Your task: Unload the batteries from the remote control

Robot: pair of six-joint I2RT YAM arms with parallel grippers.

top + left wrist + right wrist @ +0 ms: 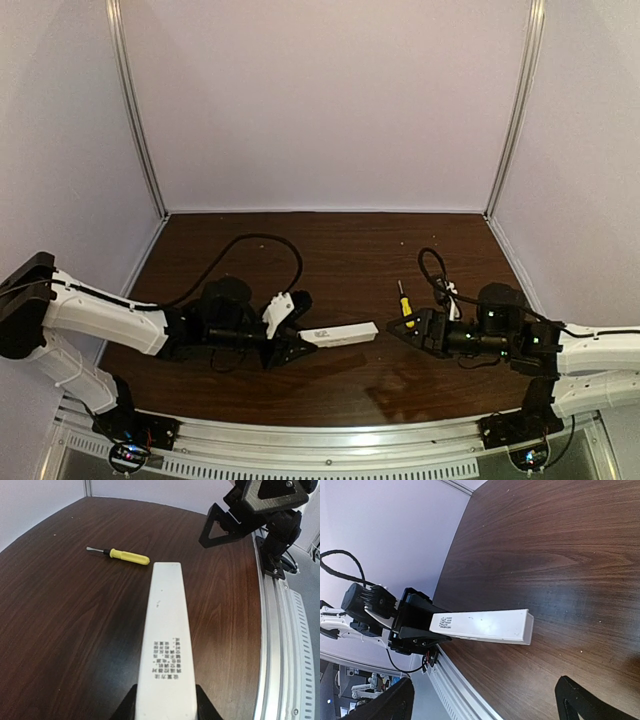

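1. Rail: silvery metal, run along the near edge of the desk; both arm bases are bolted to it.

2. Left gripper: black. It is laid low over the near-left part of the dark wood-grain desk and pointed to the right. The jaws are closed onto one end of the remote control, one finger pressed against each long side.

3. Remote control: slim white bar, gripped at its labelled end, with the free end extended toward the right gripper. A small block of dark print is seen on the upper face near the held end. A shadow is cast on the desk below it. It appears to be raised off the surface, though contact cannot be ruled out.

4. Right gripper: black, placed near-right and turned to face the remote's free end, just apart from it. The jaws are spread wide and nothing is held between them.

5. Screwdriver: yellow handle and short dark shaft, laid flat on the desk just beyond the right gripper.

6. Black cable: looped over the desk behind the left arm.

7. Walls: pale panels, set around the far and side edges.
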